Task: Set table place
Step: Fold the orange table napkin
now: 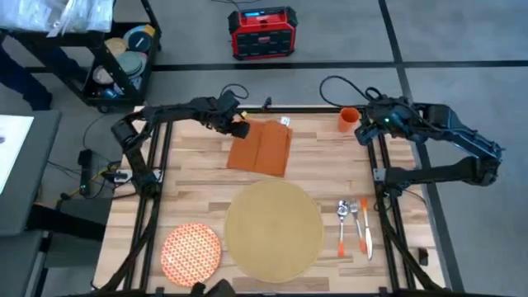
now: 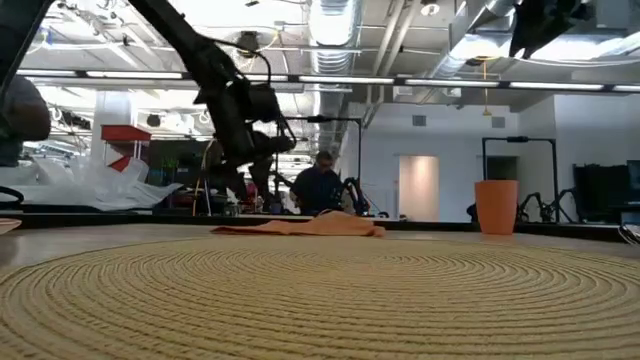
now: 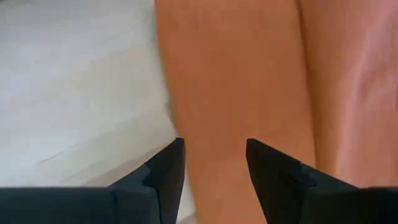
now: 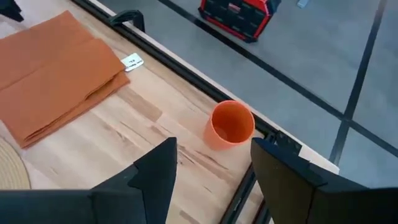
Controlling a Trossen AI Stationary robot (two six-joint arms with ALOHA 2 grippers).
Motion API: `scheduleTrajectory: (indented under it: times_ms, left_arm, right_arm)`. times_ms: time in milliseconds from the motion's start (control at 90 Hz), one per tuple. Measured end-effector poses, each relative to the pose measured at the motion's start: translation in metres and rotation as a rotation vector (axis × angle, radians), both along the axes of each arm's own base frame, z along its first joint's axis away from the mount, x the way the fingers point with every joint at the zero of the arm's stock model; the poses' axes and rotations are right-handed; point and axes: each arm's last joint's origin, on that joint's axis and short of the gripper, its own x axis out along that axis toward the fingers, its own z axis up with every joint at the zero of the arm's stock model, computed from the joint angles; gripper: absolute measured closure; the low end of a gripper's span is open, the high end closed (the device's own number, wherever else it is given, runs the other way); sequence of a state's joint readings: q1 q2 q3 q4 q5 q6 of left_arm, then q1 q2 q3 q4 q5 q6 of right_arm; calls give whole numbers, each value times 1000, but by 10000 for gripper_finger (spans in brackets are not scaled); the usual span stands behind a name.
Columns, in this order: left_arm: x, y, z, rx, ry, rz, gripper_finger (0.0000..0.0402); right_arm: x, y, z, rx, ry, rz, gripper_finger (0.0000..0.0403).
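While my left gripper (image 1: 240, 129) hangs spread over the far-left edge of the rust-orange napkin (image 1: 262, 148), that folded cloth lies flat at the far middle of the surface (image 1: 190, 186), its small white tag unreadable. My right gripper (image 1: 364, 130), also spread, hovers beside the orange cup (image 1: 348, 120).

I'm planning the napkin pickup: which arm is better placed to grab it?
Left, probably. The left gripper sits open at the napkin's far-left corner, cloth showing between its fingers in the wrist view. The right gripper, also open, is off by the orange cup, apart from the napkin.
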State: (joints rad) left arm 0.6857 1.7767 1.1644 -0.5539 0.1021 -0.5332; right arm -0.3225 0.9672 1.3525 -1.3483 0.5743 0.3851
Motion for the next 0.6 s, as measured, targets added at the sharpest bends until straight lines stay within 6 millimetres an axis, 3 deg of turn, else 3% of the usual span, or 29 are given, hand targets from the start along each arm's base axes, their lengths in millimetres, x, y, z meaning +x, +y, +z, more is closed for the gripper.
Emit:
scheduleTrajectory:
  times_ms: [278,600]
  left_arm:
    - [-8,-5,-18,-1,49,24,247]
    - [-2,-13,-27,1,-1,21,247]
  right_arm:
    - [11,-4,-4,9,34,-2,209]
    - [22,-8,-9,21,70,-1,209]
